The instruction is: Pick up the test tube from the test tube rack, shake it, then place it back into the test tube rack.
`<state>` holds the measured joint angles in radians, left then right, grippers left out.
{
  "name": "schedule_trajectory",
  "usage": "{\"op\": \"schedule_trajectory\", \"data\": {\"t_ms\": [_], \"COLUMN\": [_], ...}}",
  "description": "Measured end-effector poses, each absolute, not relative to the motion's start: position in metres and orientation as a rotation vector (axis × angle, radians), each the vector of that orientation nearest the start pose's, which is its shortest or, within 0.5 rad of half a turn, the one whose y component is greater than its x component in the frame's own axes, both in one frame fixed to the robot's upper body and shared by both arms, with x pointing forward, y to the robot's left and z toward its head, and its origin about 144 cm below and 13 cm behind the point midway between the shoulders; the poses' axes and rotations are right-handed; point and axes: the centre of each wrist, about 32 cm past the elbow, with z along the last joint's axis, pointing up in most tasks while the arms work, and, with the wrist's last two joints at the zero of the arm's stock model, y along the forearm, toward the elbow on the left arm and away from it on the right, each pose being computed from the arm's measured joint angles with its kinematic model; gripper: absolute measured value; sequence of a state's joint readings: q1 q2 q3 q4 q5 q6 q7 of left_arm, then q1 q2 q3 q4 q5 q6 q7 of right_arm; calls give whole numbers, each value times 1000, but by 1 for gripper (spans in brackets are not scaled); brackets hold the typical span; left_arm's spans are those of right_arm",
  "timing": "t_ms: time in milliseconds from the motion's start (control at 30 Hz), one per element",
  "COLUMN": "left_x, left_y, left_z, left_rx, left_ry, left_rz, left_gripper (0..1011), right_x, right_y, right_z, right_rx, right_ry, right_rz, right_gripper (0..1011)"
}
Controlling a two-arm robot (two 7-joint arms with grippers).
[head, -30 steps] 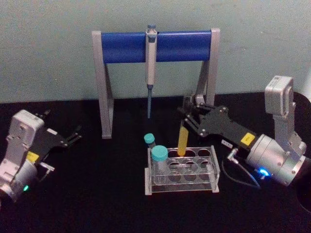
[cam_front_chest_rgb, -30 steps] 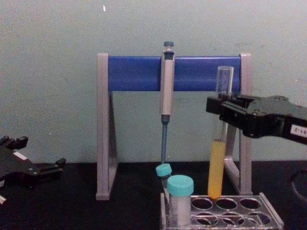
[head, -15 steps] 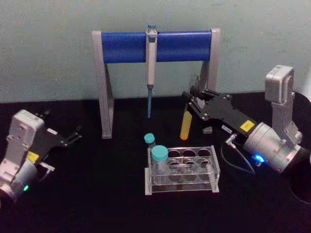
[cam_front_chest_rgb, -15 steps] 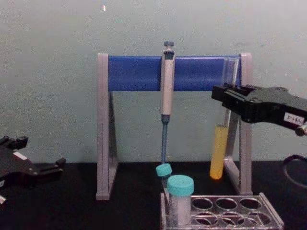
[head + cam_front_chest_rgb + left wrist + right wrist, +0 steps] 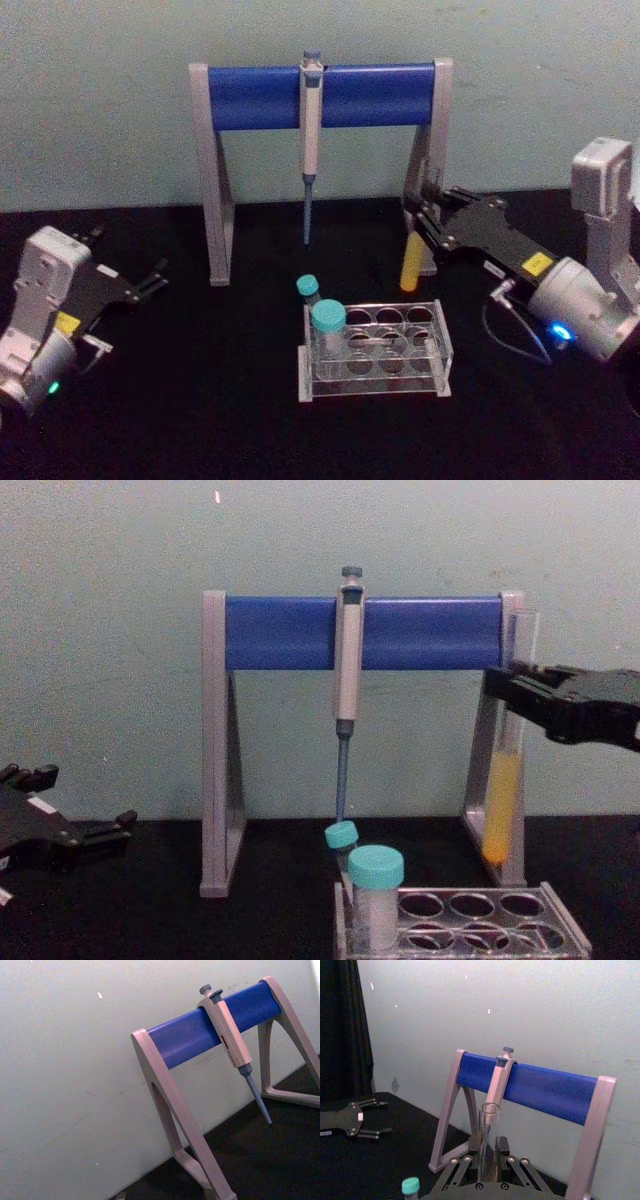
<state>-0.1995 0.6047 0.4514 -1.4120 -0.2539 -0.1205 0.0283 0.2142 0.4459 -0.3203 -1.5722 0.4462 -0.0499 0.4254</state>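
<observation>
Two teal-capped tubes (image 5: 327,318) are all that the rack (image 5: 372,386) holds, low in the centre of the head view. A second ago the tube's tip hung just over the rack's rear row. The tube (image 5: 409,268) now hangs clear of it, up and to the right, its yellow liquid settled in the lower part. In the chest view it has crossed from centre-right to the right side, in front of the stand's (image 5: 250,95) right leg. The pick-up looks done. The shake appears to be next or just starting, and the return to the rack is still ahead.

The right gripper (image 5: 412,212) pinches the tube near its upper part and holds it close to upright. Its arm reaches in from the right edge of the head view, pointing toward the upper left, and runs nearly level in the chest view. The left gripper (image 5: 150,278) lies parked at the lower left, fingers spread, well apart from the rack.
</observation>
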Motion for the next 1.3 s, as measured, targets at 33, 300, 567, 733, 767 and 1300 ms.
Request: {"op": "schedule_trajectory", "data": {"t_ms": [33, 300, 567, 733, 767, 1300], "left_x": [489, 489, 489, 489, 489, 489], "left_y": [310, 310, 310, 310, 310, 310], "left_z": [1140, 1140, 1140, 1140, 1140, 1140], "left_rx": [304, 304, 304, 304, 305, 304], "left_ry": [-285, -285, -285, -285, -285, -285], "left_rz": [1248, 1248, 1248, 1248, 1248, 1248], "left_gripper": [1001, 1001, 1001, 1001, 1001, 1001], "right_x": [501, 481, 477, 488, 490, 508], "right_y": [-264, -268, -252, -243, -242, -248], "right_z": [1201, 1203, 1202, 1200, 1200, 1199], "right_rx": [47, 53, 83, 108, 111, 106], "right_ry": [-121, -109, -74, -79, -82, -102], "right_rz": [-856, -781, -680, -687, -693, -814], "right_gripper": [234, 234, 234, 234, 234, 234]}}
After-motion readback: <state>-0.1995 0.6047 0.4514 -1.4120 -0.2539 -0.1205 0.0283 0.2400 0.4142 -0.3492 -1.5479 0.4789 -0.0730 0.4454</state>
